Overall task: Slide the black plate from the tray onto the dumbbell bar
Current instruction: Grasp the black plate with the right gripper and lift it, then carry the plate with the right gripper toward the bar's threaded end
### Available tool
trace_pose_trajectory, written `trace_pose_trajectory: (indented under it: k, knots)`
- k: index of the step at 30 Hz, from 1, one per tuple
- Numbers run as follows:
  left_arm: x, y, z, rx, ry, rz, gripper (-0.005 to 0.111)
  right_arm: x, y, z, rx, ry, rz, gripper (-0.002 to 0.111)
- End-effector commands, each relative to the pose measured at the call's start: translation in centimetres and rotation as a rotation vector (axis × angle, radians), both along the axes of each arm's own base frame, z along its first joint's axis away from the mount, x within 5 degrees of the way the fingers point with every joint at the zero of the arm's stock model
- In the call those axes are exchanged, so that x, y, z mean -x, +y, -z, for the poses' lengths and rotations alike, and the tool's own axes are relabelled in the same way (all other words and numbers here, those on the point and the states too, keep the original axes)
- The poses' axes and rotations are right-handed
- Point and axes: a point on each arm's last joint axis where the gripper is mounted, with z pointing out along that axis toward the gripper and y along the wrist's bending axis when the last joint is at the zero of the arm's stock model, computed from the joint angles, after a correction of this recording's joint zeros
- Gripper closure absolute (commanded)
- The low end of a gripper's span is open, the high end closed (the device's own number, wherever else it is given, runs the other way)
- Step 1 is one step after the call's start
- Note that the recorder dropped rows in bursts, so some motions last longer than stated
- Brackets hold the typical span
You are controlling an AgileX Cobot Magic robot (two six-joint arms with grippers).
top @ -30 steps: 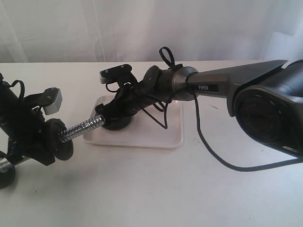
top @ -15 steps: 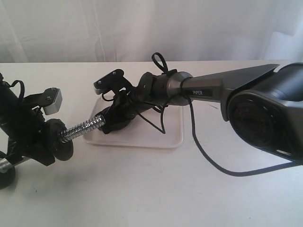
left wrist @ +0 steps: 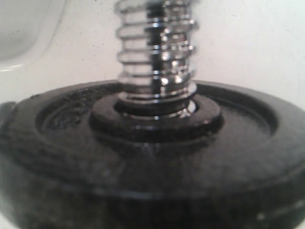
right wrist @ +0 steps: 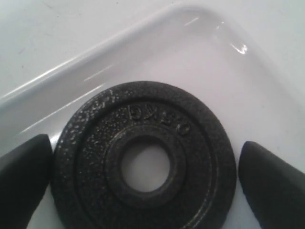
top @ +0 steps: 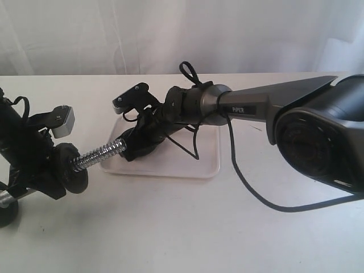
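Note:
The black plate (right wrist: 143, 162) lies flat in a corner of the white tray (right wrist: 200, 52), its centre hole showing the tray floor. My right gripper (right wrist: 145, 160) is open and straddles it: one finger (right wrist: 24, 176) sits against the rim, the other finger (right wrist: 271, 181) a sliver away. In the exterior view that gripper (top: 136, 149) is low over the tray (top: 187, 162). My left gripper (top: 40, 173) holds the dumbbell bar (top: 102, 152) tilted above the table, threaded end towards the tray. A second black disc (left wrist: 152, 157) sits on the bar (left wrist: 157, 52); the left fingers are hidden.
The right arm's black cable (top: 250, 187) loops over the table beside the tray. A dark round object (top: 5, 213) lies at the left edge below the bar's other chrome end (top: 4, 197). White curtain behind the table.
The right arm has shifted left and dropped lower over the plate in the tray, mostly in the first half second. The left arm and bar have stayed still.

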Motion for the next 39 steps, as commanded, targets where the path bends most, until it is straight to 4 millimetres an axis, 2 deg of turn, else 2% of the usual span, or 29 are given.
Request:
trace_pose_trajectory:
  k: [1,4,8,10,16,17,21,26,30,33,39]
  knots:
    - [0.7,-0.7,-2.4,0.113,0.026,-0.017,0.107,0.3,-0.2,0.6,0.051,0.015,-0.04,0.01]
    - [0.7,-0.7,-2.4,0.113,0.026,-0.017,0.107,0.3,-0.2,0.6,0.051,0.016,-0.039,0.013]
    - [0.7,-0.7,-2.4,0.113,0.026,-0.017,0.107,0.4,-0.2,0.7,0.051,0.033,-0.036,0.027]
    - [0.7,-0.7,-2.4,0.113,0.026,-0.017,0.107,0.5,-0.2,0.7,0.049,0.043,-0.032,0.041]
    - [0.7,-0.7,-2.4,0.113,0.026,-0.017,0.107,0.6,-0.2,0.8,0.055,0.052,-0.037,0.105]
    - [0.7,-0.7,-2.4,0.113,0.026,-0.017,0.107,0.5,-0.3,0.8,0.054,0.054,-0.032,0.108]
    - [0.8,-0.7,-2.4,0.113,0.028,-0.016,0.107,0.5,-0.3,0.3,0.048,0.046,-0.032,0.108]
    - [0.8,-0.7,-2.4,0.114,0.03,-0.015,0.107,0.0,-1.2,-2.7,-0.002,0.033,0.012,0.108]
    - [0.8,-0.7,-2.4,0.114,0.03,-0.015,0.107,-0.8,-3.0,-5.1,-0.048,0.064,0.091,0.108]
    - [0.8,-0.7,-2.4,0.114,0.03,-0.015,0.107,-1.6,-5.4,-6.9,-0.067,0.092,0.13,0.108]
    - [0.8,-0.7,-2.4,0.114,0.03,-0.015,0.107,-2.5,-9.3,-9.0,-0.206,0.239,0.164,0.108]
